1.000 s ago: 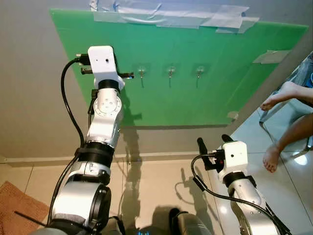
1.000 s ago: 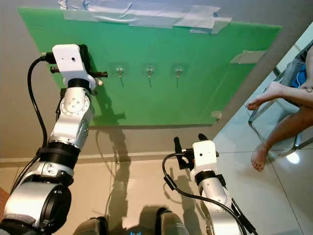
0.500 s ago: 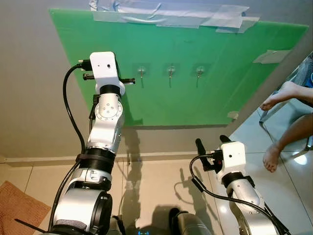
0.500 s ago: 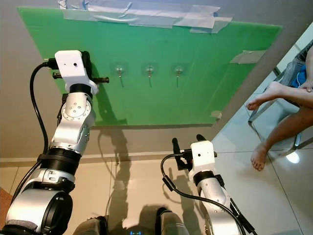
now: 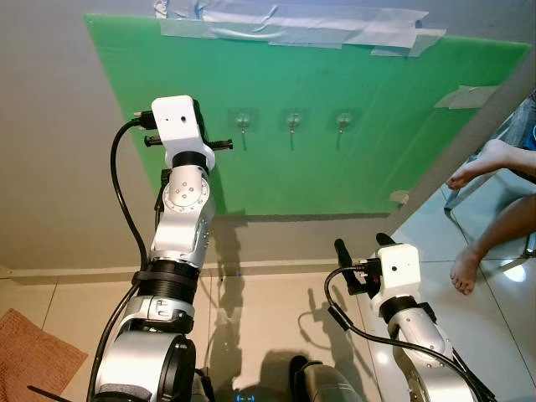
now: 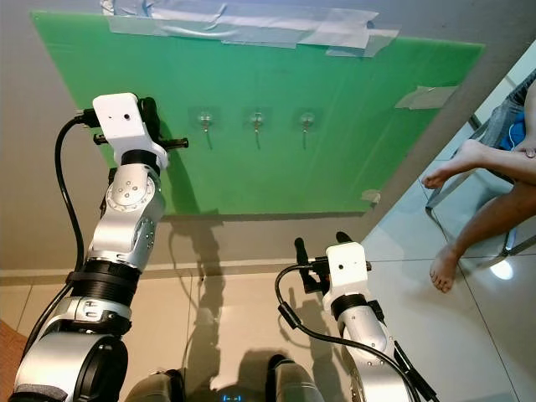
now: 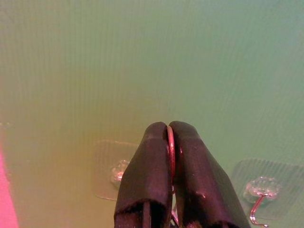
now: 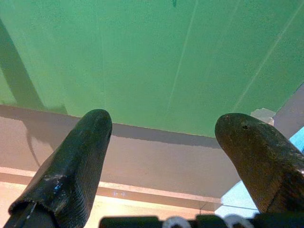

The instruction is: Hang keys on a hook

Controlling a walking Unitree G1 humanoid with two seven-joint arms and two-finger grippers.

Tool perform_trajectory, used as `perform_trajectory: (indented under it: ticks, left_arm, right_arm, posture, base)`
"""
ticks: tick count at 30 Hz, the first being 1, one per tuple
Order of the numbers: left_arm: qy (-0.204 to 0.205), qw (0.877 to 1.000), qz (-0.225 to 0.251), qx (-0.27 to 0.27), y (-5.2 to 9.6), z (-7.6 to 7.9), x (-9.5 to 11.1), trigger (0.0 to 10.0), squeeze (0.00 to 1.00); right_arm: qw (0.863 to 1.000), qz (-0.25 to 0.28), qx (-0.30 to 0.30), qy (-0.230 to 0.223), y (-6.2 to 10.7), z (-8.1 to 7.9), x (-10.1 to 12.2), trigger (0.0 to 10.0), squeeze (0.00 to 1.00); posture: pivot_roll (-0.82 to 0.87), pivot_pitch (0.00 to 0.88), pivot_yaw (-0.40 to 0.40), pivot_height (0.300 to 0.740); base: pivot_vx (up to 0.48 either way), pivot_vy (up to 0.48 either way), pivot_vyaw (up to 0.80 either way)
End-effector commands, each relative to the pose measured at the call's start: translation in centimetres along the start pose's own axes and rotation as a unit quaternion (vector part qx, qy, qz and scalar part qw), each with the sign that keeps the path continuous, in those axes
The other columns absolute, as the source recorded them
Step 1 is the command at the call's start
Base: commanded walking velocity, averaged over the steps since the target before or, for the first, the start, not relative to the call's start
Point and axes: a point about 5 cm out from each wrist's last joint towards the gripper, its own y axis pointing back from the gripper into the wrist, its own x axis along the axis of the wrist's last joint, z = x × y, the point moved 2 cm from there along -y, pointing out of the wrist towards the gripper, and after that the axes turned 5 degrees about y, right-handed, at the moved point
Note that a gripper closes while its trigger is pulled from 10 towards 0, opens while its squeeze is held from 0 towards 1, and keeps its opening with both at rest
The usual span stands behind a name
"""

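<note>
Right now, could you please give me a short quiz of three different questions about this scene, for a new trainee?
1. True or false: the left gripper is shut on a key ring.
2. How many hooks are on the green board? A) two B) four C) five
3. Fill in: the right gripper, held low, has its fingers ____.

Key: 1 true; 2 B; 3 open.

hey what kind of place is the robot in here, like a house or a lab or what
Probably a room in a home, rigged for a test. A green board with four hooks is taped to a plain wall above a tiled floor, a person's bare feet rest nearby, and the left pincer grips a key ring.
</note>
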Motion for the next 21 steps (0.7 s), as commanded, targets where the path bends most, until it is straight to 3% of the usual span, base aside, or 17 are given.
perform_trajectory:
  ticks: [1, 10, 18, 21]
  left_arm:
    - [0.006, 1.0, 0.003, -0.009, -0.3, 0.0, 0.6, 0.0, 0.0]
    - [0.016, 0.999, -0.032, -0.002, 1.1, -2.1, -0.7, 0.0, 0.0]
    - [0.075, 0.996, -0.015, -0.048, 1.2, -1.2, 0.2, 0.0, 0.0]
    - [0.077, 0.996, -0.015, -0.053, 1.3, -1.3, 0.4, 0.0, 0.0]
  right_arm:
    - [1.0, -0.004, -0.001, 0.005, 0.1, 0.2, 0.0, 10.0, 0.0]
    - [1.0, -0.005, -0.003, 0.002, 0.2, 0.2, -0.1, 10.0, 0.0]
    - [1.0, -0.005, 0.003, 0.001, -0.1, 0.0, -0.1, 10.0, 0.0]
    - [1.0, -0.004, 0.004, 0.002, -0.2, 0.0, -0.1, 10.0, 0.0]
  posture:
    - [-0.2, 0.168, -0.032, 0.74]
    - [-0.2, 0.168, -0.023, 0.74]
    - [-0.18, 0.168, -0.029, 0.74]
    - [-0.18, 0.169, -0.03, 0.74]
  base:
    - [0.0, 0.0, 0.0]
    - [0.0, 0.0, 0.0]
    - [0.0, 0.0, 0.0]
    - [0.0, 0.0, 0.0]
